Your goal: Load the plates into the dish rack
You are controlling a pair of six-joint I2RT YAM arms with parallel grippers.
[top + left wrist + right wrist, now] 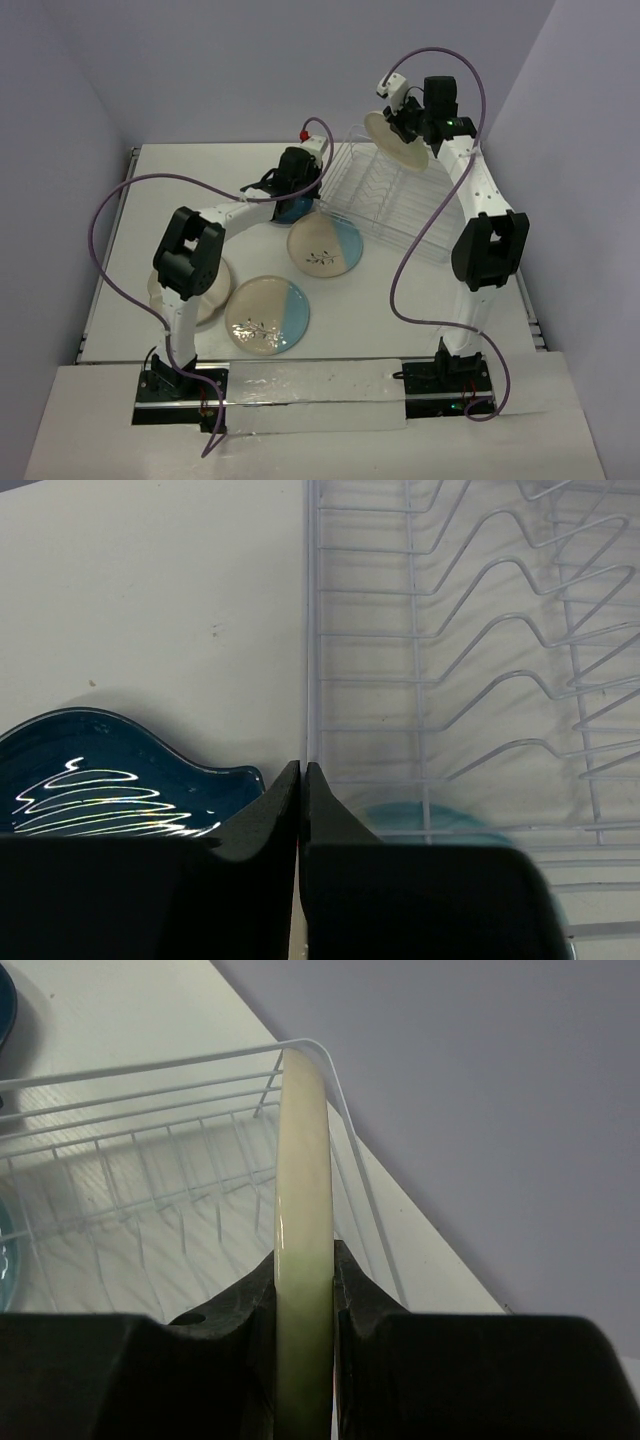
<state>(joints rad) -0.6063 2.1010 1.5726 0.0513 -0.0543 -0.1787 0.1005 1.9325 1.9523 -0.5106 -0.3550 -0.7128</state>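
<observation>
A cream plate [302,1210] is clamped edge-on in the right jaws, with the dish rack [380,200] just below them. It should be kept upright, lined up between two prongs, then lowered. The left jaws are pinched shut, empty; the leaf dish [90,780] lies just left.

The dish rack [385,195] is thin white wire, standing on a white worktop [190,180]. Two round plates are half cream, half pale blue, each with a dark sprig motif on the cream: the far plate [322,246] and the near plate [267,315]. The leaf-shaped dish [90,780] is glossy dark blue with pale zigzag lines across it. The edge-on plate [303,1160] has a cream rim shading to pale green. The left claw [302,772] and right claw [305,1270] are black.
</observation>
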